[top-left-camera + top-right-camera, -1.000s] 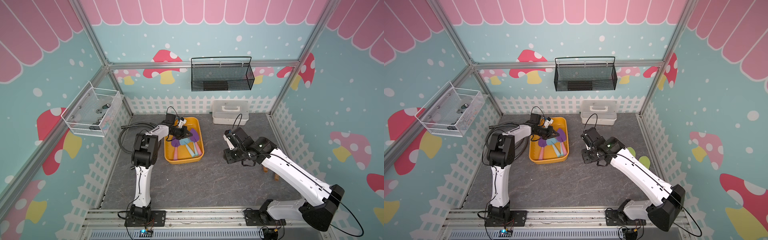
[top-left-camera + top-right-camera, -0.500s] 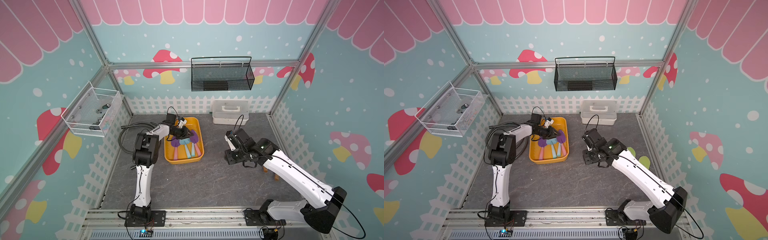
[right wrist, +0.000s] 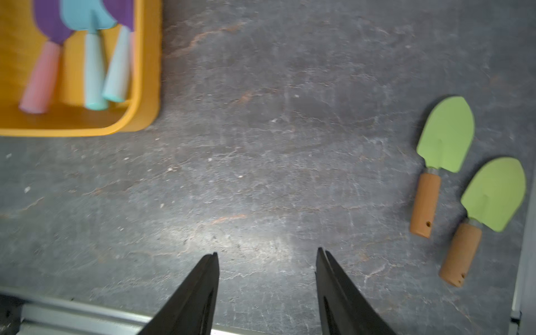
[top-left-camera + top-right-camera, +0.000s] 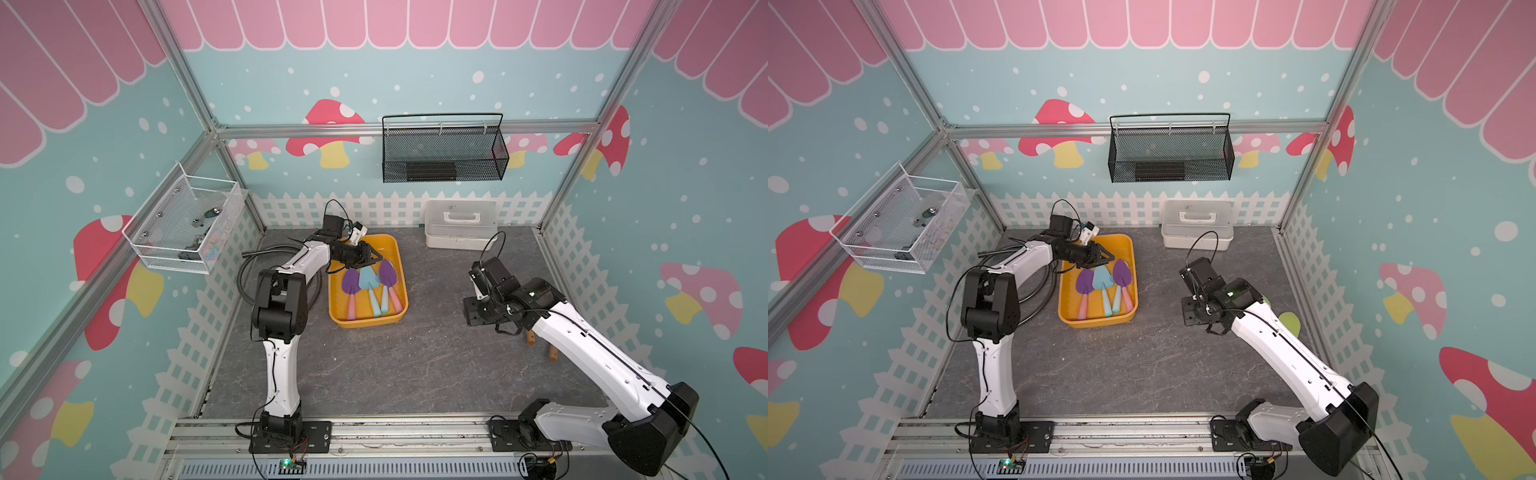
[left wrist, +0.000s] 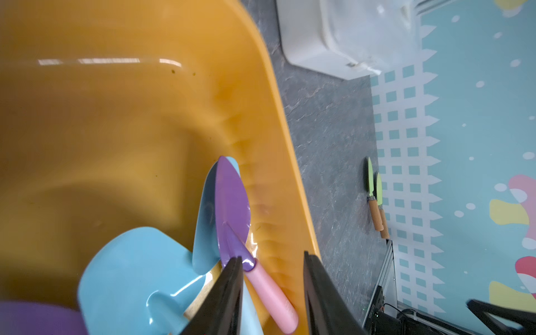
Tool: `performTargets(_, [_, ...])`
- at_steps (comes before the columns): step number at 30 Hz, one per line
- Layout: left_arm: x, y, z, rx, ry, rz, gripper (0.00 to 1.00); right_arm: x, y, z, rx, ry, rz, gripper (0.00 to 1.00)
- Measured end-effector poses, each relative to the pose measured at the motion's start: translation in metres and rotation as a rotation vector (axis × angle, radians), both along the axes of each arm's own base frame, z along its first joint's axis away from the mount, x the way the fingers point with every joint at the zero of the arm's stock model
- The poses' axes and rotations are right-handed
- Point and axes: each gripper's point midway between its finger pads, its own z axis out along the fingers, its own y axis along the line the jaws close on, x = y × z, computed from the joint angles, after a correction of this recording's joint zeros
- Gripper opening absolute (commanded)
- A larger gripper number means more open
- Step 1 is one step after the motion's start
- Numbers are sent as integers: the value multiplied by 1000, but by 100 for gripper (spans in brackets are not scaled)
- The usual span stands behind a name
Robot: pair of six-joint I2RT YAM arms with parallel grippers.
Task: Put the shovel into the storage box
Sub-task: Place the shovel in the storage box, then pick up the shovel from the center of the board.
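The storage box (image 4: pixel 365 324) (image 4: pixel 1096 322) is a yellow-orange tray at the back left of the table. It holds a purple shovel (image 4: pixel 351 286), a blue one (image 4: pixel 368 280) and another purple one (image 5: pixel 232 203) with a pink handle. My left gripper (image 4: pixel 374 259) (image 5: pixel 272 255) hovers over the box's far end, open and empty. Two green shovels (image 3: pixel 445 136) (image 3: pixel 493 194) with brown handles lie on the table at the right. My right gripper (image 4: pixel 478 311) (image 3: pixel 266 251) is open and empty above bare table between box and green shovels.
A white lidded case (image 4: pixel 459 224) stands at the back. A black wire basket (image 4: pixel 442 153) hangs on the back wall and a white mesh basket (image 4: pixel 183 232) on the left wall. Black cables (image 4: pixel 249 270) loop beside the left arm.
My left gripper has gone from shut to open, letting go of the purple shovel in the box. My right gripper has opened wider and its arm has shifted slightly.
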Motion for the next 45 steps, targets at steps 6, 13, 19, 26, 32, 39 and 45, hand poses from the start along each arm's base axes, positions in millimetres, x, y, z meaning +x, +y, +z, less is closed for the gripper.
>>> performTargets(6, [-16,12,91,-18,-187,16,40,0,-88,-45,-54,95,-287,58])
performTargets(13, [-54,1,122,-46,-261,-2,40,-3,-133,-93,-75,211,-436,55])
performTargets(19, [-76,2,99,-60,-211,13,41,0,-154,-123,-80,274,-501,55])
performTargets(26, [-83,3,99,-76,-223,22,41,2,-173,-140,-84,304,-542,56])
performTargets(32, [-80,2,102,-87,-244,29,41,3,-186,-156,-80,346,-560,55])
performTargets(39, [-81,2,102,-90,-249,30,41,1,-190,-177,-65,421,-553,43])
performTargets(45, [-80,1,106,-98,-261,30,41,11,-186,-180,-37,424,-532,18])
